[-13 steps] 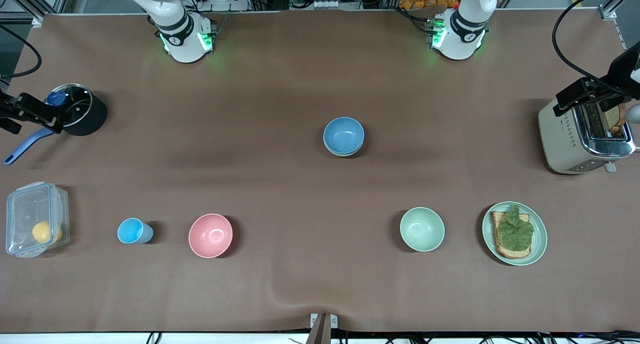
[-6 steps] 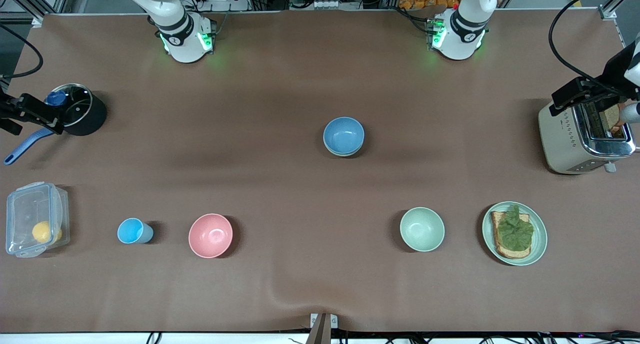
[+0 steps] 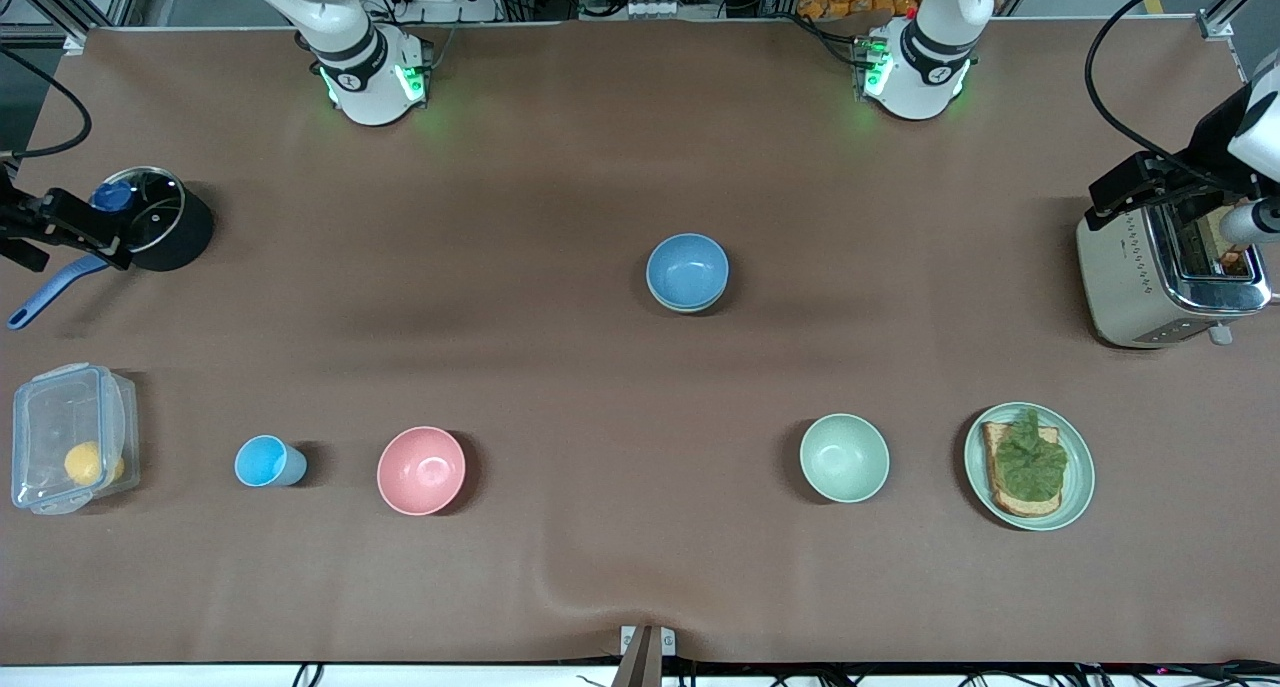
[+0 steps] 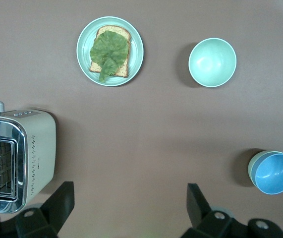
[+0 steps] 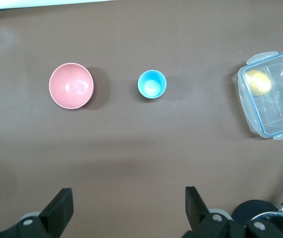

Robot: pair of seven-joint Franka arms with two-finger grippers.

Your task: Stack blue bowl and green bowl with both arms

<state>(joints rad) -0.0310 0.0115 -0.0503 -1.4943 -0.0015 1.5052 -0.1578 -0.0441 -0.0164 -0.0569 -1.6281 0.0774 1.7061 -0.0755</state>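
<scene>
My left tool (image 4: 126,210) open above toaster; right tool (image 5: 126,210) open above pot. Matte sky-blue bowl (image 3: 687,271) nested in sage-green bowl (image 4: 253,168), frame centre, well apart from both.

From the left wrist we see the blue bowl (image 4: 276,173) nested in the green bowl (image 4: 253,166) on the brown bench (image 4: 146,134). A mint bowl (image 4: 212,62) sits beside a plate (image 4: 110,51) of toast with lettuce. A toaster (image 4: 17,159) stands by our spread left end effector (image 4: 130,208).
</scene>
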